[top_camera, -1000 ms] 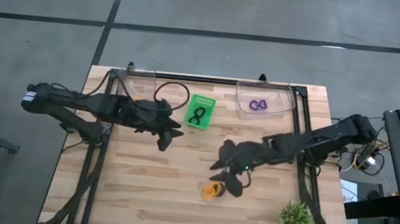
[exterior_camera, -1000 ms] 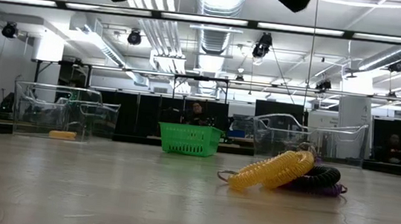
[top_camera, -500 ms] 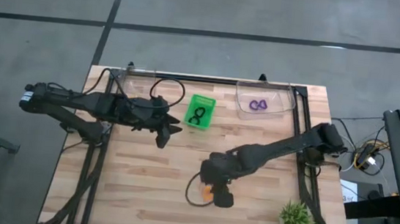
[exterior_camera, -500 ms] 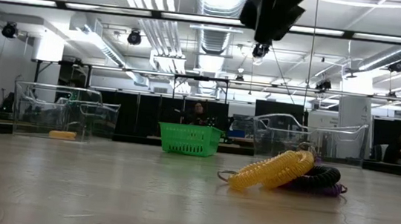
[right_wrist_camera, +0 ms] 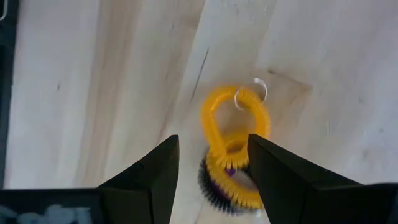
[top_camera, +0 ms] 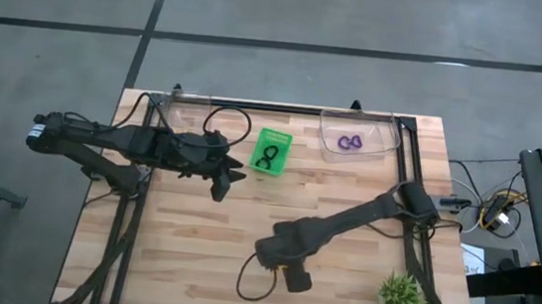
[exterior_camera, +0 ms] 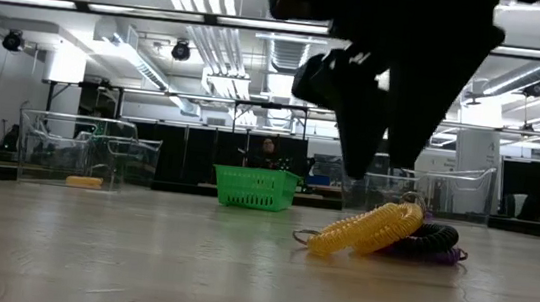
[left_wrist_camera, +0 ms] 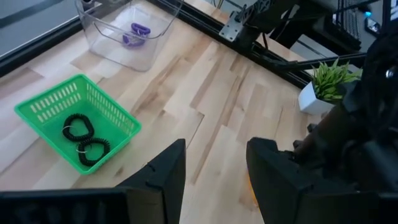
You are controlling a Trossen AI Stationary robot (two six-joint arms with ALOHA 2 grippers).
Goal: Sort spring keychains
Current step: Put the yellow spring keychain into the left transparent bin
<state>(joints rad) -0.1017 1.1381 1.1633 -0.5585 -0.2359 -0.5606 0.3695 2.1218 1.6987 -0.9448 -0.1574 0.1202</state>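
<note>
A small pile of spring keychains lies on the table: an orange coil (right_wrist_camera: 233,127) on top of a black one (exterior_camera: 432,238) and a purple one (exterior_camera: 448,256). My right gripper (right_wrist_camera: 212,139) hangs open just above the pile, fingers pointing down on either side of the orange coil; seen from above, the right gripper (top_camera: 291,272) hides the pile. My left gripper (top_camera: 224,178) waits open beside the green basket (top_camera: 272,150), which holds two black coils (left_wrist_camera: 84,140). The clear bin (top_camera: 357,137) holds purple coils (left_wrist_camera: 135,34).
A second clear bin (exterior_camera: 84,152) stands at the far left corner with an orange piece (exterior_camera: 84,182) in it. A spiky green plant (top_camera: 401,296) sits near the table's right near corner. Bare wood stretches between the basket and the pile.
My right gripper has swung toward the table's near edge and has come down over the keychain pile; in the low view it drops from the top edge to just above the coils. The pile has not moved.
</note>
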